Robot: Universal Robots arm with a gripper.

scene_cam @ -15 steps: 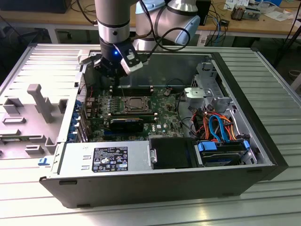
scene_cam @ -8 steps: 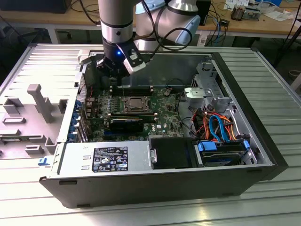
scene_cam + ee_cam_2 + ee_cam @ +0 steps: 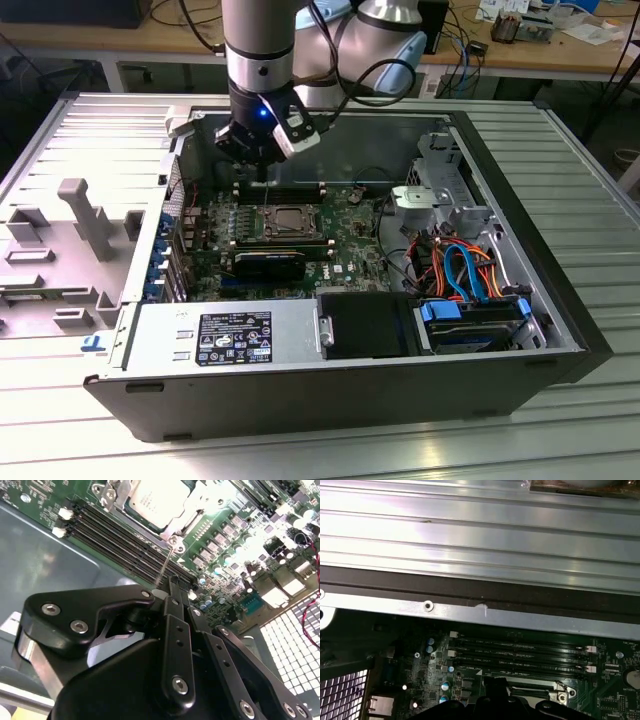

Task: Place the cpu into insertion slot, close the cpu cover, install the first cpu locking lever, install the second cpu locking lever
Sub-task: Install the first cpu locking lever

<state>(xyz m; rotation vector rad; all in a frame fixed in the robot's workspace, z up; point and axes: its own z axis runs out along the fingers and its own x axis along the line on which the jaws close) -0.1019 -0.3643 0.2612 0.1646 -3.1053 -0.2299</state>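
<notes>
Working the lever [image 3: 164, 566] beside the slot [image 3: 291, 222], you are pinching its thin wire tip with the tool [image 3: 172, 582] pressed together; the cpu [image 3: 159, 499] is sitting seated, so keep the pull slow and level.

Your arm [image 3: 262, 45] comes down near-vertical from above, wrist straight, with the gripper [image 3: 262, 172] pointing down; in the second wrist view the gripper [image 3: 176, 586] has its black fingers [image 3: 175, 630] drawn together, side by side
</notes>
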